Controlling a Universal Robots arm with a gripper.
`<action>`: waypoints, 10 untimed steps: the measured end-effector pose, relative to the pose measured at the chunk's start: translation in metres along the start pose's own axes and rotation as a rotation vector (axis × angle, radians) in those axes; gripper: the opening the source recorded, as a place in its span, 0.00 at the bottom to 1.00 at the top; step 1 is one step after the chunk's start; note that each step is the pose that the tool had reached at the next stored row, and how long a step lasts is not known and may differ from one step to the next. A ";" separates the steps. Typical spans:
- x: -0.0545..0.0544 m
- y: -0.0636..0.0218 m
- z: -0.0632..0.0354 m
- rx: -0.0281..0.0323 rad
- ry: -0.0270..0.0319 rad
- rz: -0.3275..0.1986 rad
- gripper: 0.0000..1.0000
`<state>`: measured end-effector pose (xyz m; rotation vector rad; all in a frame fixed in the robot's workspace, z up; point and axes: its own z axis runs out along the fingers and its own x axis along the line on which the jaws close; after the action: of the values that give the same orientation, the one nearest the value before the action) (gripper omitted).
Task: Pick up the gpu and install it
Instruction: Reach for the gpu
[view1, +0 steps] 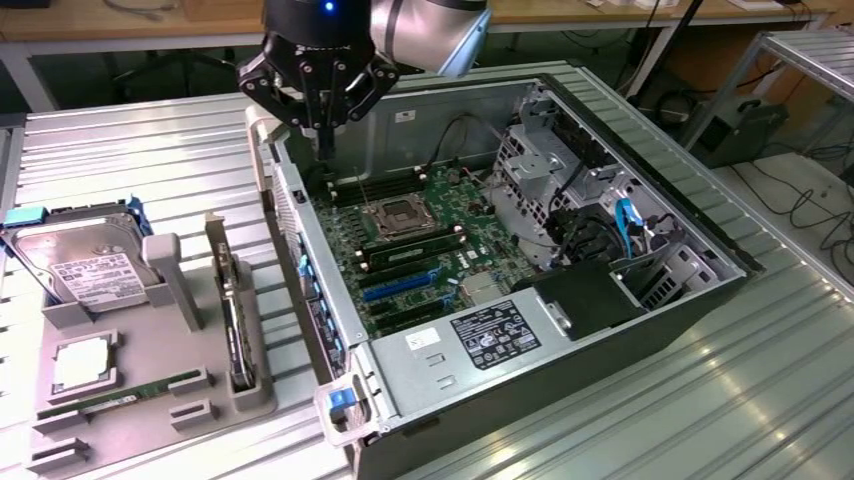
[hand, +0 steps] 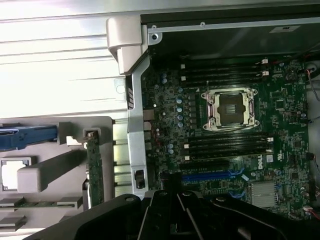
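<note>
The gpu (view1: 238, 322) stands on edge in a slot of the grey holder (view1: 147, 420) at the exterior view's left, its silver bracket pointing up and away. In the wrist view the gpu (hand: 94, 172) is a thin green edge beside the case wall. My gripper (view1: 324, 145) hangs shut and empty above the far corner of the open computer case (view1: 400, 350), over the motherboard (view1: 414, 235) and well apart from the gpu. The dark gripper (hand: 172, 202) body lies across the wrist view. Blue expansion slots (view1: 400, 285) lie bare on the board.
The holder also carries a hard drive in a blue frame (view1: 80, 265), a processor (view1: 83, 362) and a green RAM stick (view1: 120, 395). Inside the case are the CPU socket (hand: 230, 107), a power supply (view1: 494, 335) and a drive cage (view1: 547, 170). Ribbed metal tabletop (view1: 694, 400) surrounds everything.
</note>
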<state>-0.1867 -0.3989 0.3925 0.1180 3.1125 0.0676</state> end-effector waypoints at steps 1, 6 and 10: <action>0.000 0.0000 0.0000 0.0000 0.0000 0.000 0.11; 0.002 -0.0002 0.0000 0.0000 0.0000 0.000 0.11; 0.004 -0.0003 0.0000 -0.0001 0.0000 0.000 0.11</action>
<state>-0.1906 -0.3989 0.3924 0.1180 3.1124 0.0677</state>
